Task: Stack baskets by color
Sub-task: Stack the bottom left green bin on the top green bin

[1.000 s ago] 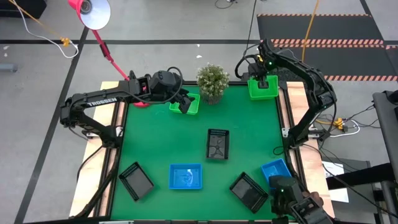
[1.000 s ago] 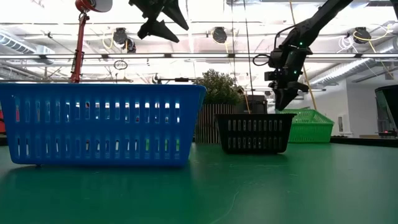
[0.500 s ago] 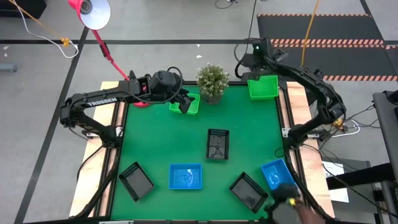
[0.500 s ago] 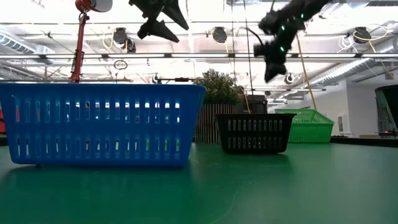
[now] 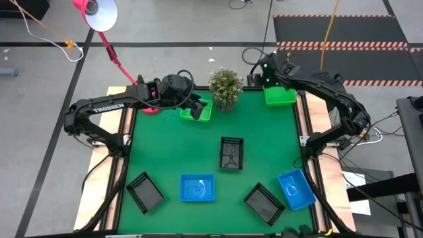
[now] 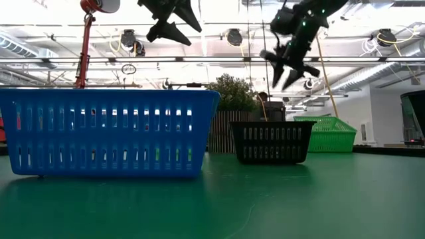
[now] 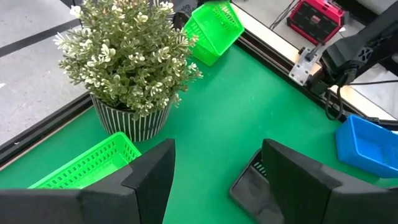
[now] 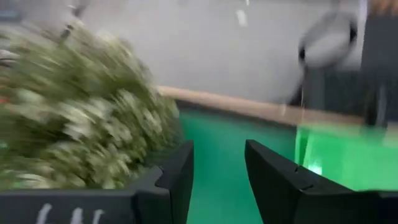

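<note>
The right claw (image 5: 262,74) hangs released and empty at the upper right of the high view, beside a green basket (image 5: 279,94) in the bench (image 5: 264,152) corner. The left claw (image 5: 196,108), spread wide, hovers over another green basket (image 5: 205,112) left of the potted plant (image 5: 225,86).

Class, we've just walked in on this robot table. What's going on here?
Two robot arms are sorting baskets by colour. The right gripper, open and empty, is raised beside the green basket in the far right corner. The left gripper hovers open over another green basket by the potted plant. Blue and black baskets lie unstacked, nearer.
</note>
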`<state>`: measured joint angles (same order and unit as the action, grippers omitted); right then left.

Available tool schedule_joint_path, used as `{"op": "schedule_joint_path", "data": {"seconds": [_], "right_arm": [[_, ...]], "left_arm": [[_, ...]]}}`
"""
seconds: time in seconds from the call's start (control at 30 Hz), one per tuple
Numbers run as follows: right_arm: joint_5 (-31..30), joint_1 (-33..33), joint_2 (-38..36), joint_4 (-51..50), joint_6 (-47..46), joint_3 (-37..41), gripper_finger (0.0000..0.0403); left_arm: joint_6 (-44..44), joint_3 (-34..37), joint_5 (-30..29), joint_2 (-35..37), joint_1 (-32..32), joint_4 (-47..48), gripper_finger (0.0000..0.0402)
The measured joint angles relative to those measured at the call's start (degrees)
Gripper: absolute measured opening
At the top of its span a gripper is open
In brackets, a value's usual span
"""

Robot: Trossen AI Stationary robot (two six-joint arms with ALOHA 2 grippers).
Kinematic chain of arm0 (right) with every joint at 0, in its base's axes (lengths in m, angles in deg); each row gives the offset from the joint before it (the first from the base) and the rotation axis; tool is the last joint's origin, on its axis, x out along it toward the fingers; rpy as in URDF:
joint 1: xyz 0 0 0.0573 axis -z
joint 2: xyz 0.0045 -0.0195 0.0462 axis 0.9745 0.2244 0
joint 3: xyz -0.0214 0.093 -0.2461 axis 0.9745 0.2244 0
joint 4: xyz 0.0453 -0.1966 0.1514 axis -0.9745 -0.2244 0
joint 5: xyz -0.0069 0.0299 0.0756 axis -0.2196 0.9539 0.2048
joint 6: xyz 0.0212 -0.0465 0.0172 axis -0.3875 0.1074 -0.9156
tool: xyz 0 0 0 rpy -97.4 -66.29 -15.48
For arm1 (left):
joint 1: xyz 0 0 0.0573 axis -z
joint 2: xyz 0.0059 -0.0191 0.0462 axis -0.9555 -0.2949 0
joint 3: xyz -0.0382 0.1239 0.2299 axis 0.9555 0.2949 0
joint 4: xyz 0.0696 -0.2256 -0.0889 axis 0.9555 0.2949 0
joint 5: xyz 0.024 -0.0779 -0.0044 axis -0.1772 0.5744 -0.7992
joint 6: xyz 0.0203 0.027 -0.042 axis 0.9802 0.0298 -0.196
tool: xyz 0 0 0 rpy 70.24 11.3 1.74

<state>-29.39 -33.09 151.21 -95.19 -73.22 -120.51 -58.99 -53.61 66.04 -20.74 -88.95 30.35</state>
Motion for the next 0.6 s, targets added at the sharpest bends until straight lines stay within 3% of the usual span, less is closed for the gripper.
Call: {"op": "schedule_joint_path", "data": {"seconds": [0.27,0.43,0.6], "right_arm": [[2.86,0.22,-0.18,-9.38,-8.88,1.74,0.0186],[2.62,-0.18,-0.38,-9.17,-1.18,2.38,0.0205],[1.36,1.66,0.90,-6.58,-2.73,6.93,0.0199]], "left_arm": [[-0.28,0.00,0.11,0.00,0.00,0.00,0.0241],[0.29,0.00,-0.64,0.00,-0.01,-0.09,0.0241],[0.94,0.00,-0.92,0.00,-0.37,-0.11,0.0241]]}}
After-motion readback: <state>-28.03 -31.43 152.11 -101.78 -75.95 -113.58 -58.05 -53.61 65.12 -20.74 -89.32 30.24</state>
